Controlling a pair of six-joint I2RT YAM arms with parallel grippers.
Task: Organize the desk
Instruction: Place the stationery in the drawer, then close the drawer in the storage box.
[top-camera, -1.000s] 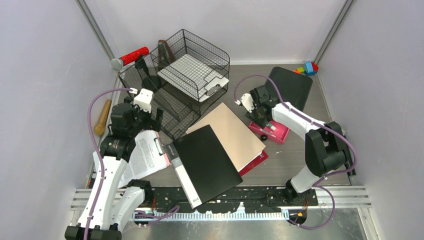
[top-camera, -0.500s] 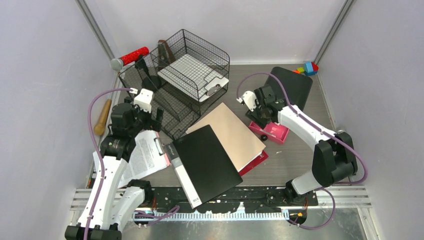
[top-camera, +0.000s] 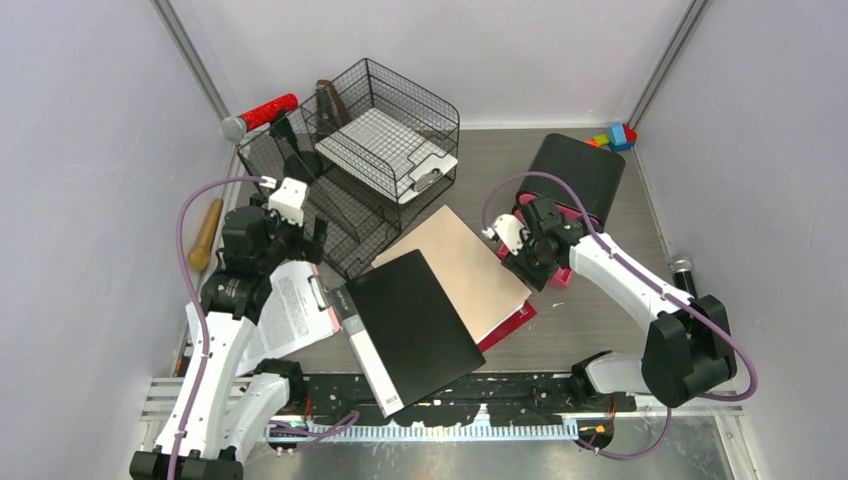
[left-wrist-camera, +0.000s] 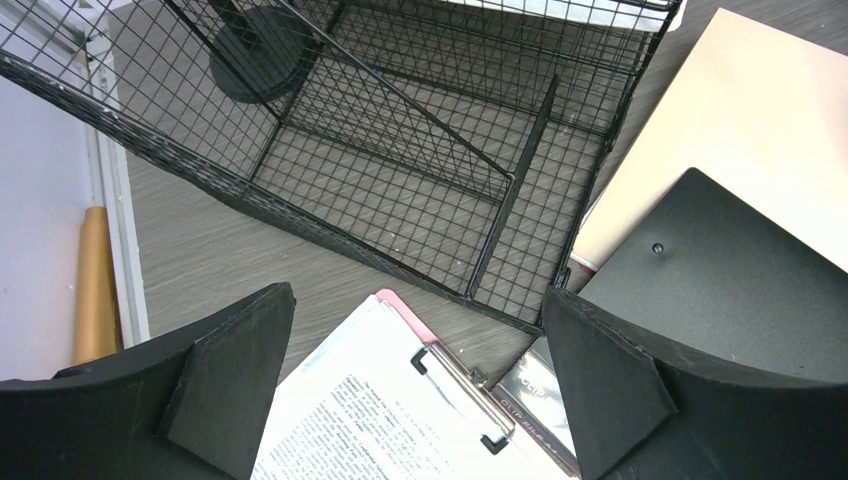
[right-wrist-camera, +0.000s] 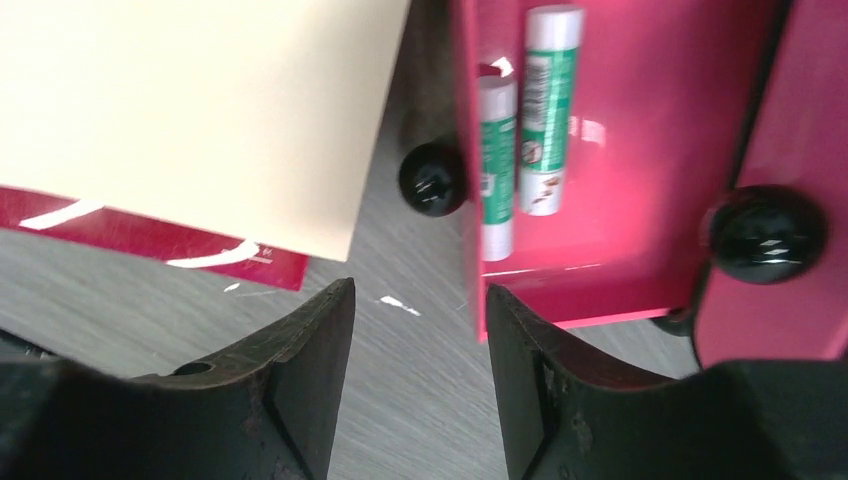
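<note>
Desk (top-camera: 590, 320) runs wall to wall, cluttered at centre and back-left corner. Right gripper (right-wrist-camera: 420, 300) fingers apart, empty, low beside open pink drawer (right-wrist-camera: 620, 150); a skewed push could jam it or spill the glue sticks (right-wrist-camera: 545, 100). Left gripper (left-wrist-camera: 415, 305) wide open, empty, over clipboard (left-wrist-camera: 380, 420)

This is a robot test cell in a lab, dressed with office clutter. Pale lilac walls (top-camera: 90, 150) box in a small grey wood-grain worktop (top-camera: 590, 310) on three sides, with metal posts (top-camera: 190, 60) in the back corners and a metal rail (top-camera: 700, 392) along the front. A left arm (top-camera: 215, 340) and a right arm (top-camera: 630, 285) are bolted there, trailing purple cables (top-camera: 182, 228). The props are office goods: a wire-mesh tray rack (top-camera: 390, 110), a clipboard (top-camera: 290, 305) of printed sheets, a black folder (top-camera: 415, 320), a beige folder (top-camera: 465, 255), and a pink drawer (right-wrist-camera: 640, 150) holding glue sticks (right-wrist-camera: 540, 100).
</note>
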